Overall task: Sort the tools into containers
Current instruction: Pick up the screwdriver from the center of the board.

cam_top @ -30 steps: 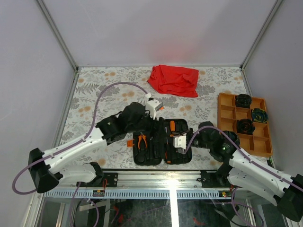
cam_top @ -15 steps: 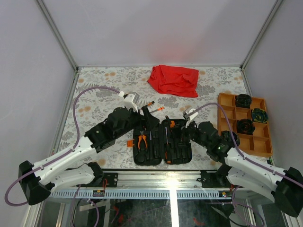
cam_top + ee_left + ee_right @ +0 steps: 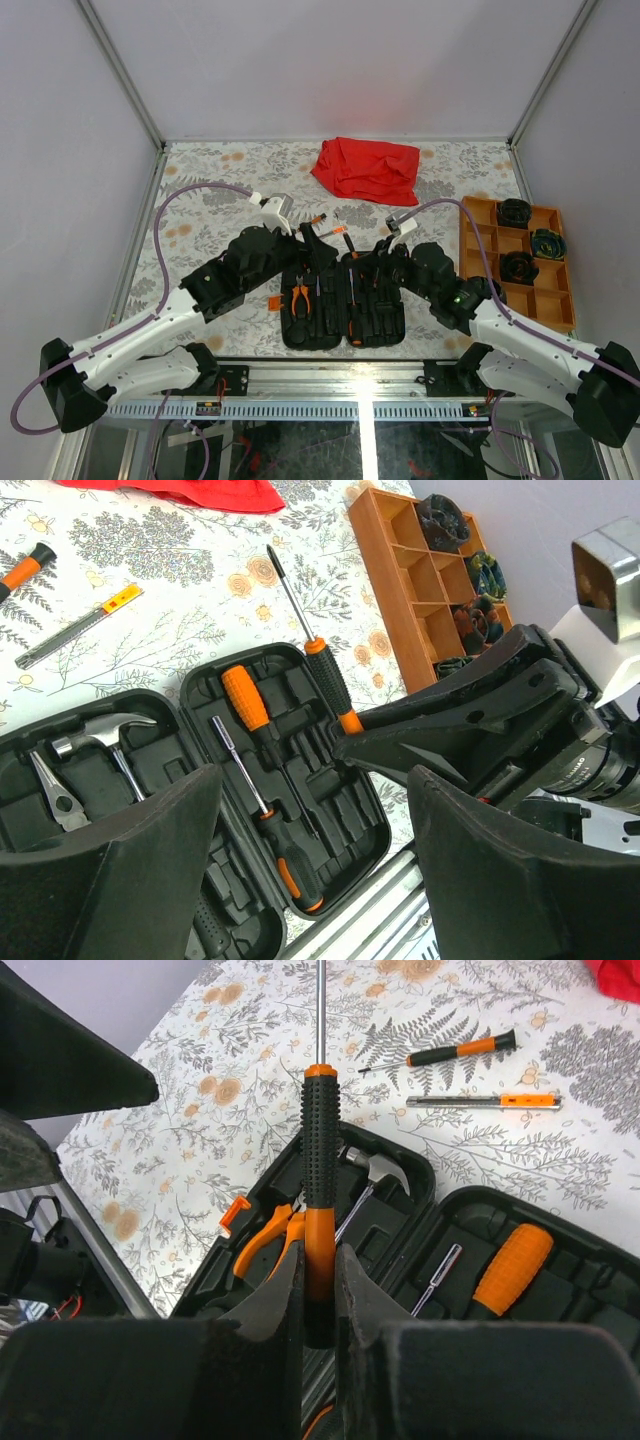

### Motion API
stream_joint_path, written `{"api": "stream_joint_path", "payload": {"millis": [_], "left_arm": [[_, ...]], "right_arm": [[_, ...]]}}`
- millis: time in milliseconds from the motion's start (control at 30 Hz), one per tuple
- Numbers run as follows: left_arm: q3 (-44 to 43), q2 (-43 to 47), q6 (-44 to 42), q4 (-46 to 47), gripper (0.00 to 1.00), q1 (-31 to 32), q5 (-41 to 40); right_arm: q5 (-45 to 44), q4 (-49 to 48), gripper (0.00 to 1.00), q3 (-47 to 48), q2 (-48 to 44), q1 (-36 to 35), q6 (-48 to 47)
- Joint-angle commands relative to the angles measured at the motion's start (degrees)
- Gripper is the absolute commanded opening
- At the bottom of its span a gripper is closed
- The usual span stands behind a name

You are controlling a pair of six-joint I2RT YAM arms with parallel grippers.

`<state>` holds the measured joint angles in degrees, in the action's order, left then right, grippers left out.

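Clenching a black-and-orange-handled steel screwdriver point(image 3: 320, 1150), the right gripper point(image 3: 318, 1290) hovers at the open black plastic tool case's point(image 3: 300, 730) far-right rim; the left gripper point(image 3: 315, 820) hangs released, fingers wide apart.

Case point(image 3: 390, 325) black, black moulded insert. Tray point(image 3: 548, 302) orange. Cloth point(image 3: 367, 168) plain red. Table cover point(image 3: 200, 195) white, grey fern print, orange flowers. Long screwdriver point(image 3: 320, 1175) black knurled grip, orange collar, steel shaft. Pliers point(image 3: 299, 297) orange handles. Stubby driver point(image 3: 246, 700) orange grip. Utility knife point(image 3: 485, 1102) silver, orange slider.

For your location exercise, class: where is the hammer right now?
Left wrist view: the hammer lies in the left half of the black case, beside the pliers.
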<state>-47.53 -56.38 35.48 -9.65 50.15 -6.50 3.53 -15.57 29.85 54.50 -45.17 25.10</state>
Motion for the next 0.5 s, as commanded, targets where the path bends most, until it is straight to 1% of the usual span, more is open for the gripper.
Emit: {"api": "stream_joint_path", "payload": {"millis": [0,267,400,467], "left_arm": [[-1.25,-0.11,1.02,4.15,0.74,-0.17,-1.55],[-1.0,-0.06,1.15,4.54,0.74,-0.21,-0.98],[-0.7,0.03,1.87,5.33,0.74,-0.16,-0.55],[-0.51,-0.01,2.33,6.36,0.74,-0.2,-0.17]], "right_arm": [[-2.34,-3.35,0.0,-0.16,-0.51,-0.1,5.05],[-4.82,-2.15,0.0,-1.13,-3.5,0.41,6.26],[-5.01,-1.57,0.0,-0.41,-3.99,0.36,9.43],[-3.93,-4.57,0.0,-1.06,-4.49,0.37,11.24]]}}
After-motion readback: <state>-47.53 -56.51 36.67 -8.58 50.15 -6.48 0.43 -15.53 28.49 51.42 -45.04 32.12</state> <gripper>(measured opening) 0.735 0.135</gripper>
